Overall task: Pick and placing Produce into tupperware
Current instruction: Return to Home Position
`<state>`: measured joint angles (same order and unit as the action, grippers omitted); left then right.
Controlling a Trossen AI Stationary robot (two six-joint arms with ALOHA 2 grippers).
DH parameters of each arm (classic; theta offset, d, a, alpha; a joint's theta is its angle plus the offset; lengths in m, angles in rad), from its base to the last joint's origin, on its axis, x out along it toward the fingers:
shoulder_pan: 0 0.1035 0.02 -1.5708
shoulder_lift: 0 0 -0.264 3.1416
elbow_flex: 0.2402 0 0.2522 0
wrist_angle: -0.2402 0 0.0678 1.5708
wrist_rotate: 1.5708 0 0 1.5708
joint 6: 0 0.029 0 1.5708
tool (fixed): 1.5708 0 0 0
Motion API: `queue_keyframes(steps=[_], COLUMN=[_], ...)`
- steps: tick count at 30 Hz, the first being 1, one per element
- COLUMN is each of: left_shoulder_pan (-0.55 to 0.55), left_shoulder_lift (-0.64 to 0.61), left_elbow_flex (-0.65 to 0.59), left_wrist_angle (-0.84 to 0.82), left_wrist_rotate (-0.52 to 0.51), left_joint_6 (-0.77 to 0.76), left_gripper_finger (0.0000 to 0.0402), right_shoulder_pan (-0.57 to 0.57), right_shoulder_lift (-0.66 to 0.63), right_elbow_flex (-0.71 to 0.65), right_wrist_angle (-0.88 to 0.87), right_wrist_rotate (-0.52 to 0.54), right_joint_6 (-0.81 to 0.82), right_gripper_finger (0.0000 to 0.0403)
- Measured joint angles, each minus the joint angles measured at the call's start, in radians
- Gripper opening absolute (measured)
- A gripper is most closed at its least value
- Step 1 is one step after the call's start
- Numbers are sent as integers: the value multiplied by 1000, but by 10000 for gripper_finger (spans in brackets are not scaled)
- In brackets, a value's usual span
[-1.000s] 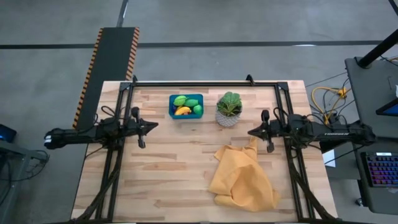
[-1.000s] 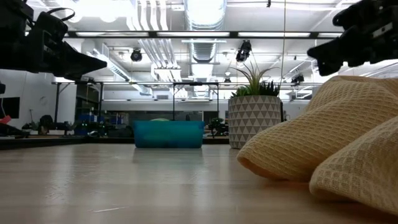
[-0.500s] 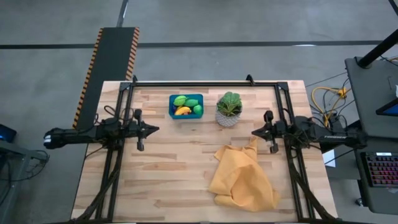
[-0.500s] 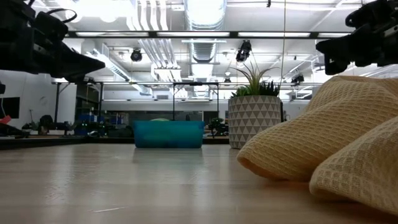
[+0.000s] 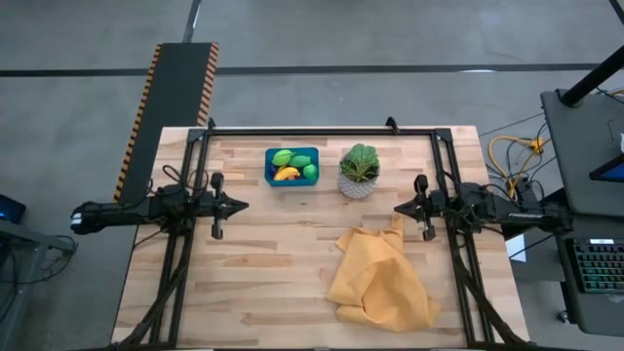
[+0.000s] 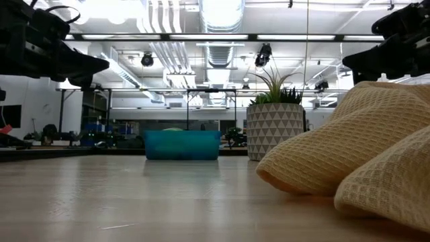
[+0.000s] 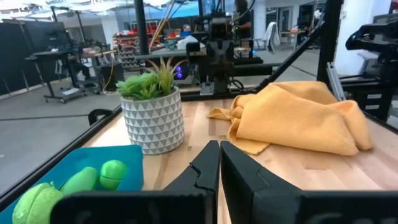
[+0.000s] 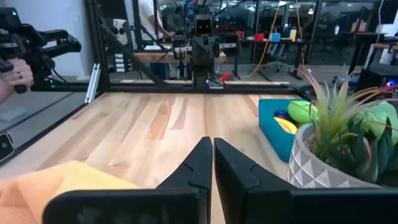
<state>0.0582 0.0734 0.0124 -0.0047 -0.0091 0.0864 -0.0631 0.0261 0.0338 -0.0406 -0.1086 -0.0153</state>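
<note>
High view shows the teal tupperware (image 5: pixel 292 166) at the far side of the table (image 5: pixel 263 273), with produce (image 5: pixel 290 161) heaped inside. A potted plant (image 5: pixel 359 172) stands just beside it, and a yellow cloth (image 5: pixel 380 276) lies crumpled in front of the plant. The left gripper (image 5: pixel 242 203) and right gripper (image 5: pixel 396 207) hover well apart from the tupperware on either side, fingers pressed together, holding nothing.

Grey concrete floor (image 5: pixel 390 29) surrounded the wooden counter (image 5: pixel 273 273); bright strip lights (image 6: pixel 121 37) and silver ducts (image 6: pixel 218 57) ran across the ceiling at upper centre.
</note>
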Motion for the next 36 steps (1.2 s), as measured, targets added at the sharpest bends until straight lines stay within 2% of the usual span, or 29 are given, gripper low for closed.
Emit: queue_keyframes(steps=[36], left_shoulder_pan=[0], left_shoulder_lift=[2], left_elbow_flex=[-3], left_wrist_angle=[54], left_wrist_rotate=[4], left_joint_6=[-1], left_gripper_finger=[0], right_shoulder_pan=[0], right_shoulder_lift=[10], right_elbow_flex=[2], right_wrist_angle=[-5], right_wrist_rotate=[5], right_joint_6=[-19], right_gripper_finger=[9])
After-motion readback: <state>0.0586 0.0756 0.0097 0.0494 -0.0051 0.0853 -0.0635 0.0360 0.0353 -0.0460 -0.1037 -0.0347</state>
